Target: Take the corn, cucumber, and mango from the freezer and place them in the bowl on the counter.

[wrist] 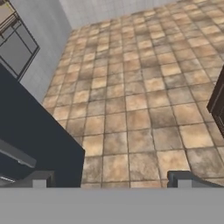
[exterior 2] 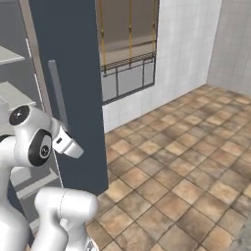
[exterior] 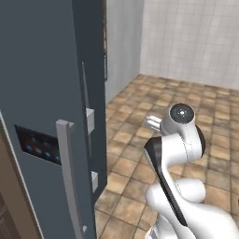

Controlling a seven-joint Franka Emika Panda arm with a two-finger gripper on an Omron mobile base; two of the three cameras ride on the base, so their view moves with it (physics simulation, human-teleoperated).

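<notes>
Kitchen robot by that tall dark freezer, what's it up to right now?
The white robot arm stands beside the tall dark blue-grey freezer, whose door with its long grey handle is swung out, showing pale grey inner shelves in the right base view. Its two-finger gripper is open and holds nothing, pointing down at the brown tiled floor. No food has been picked up yet.

Lighting was even, diffuse, moderately bright; no clear source. Floor tiles (wrist: pixel 144 109) showed mottled texture, no glare. Freezer (exterior: pixel 46 93) face was flat, dull; soft shading only. Rendering was slightly soft, low-resolution; no edge distortion.
</notes>
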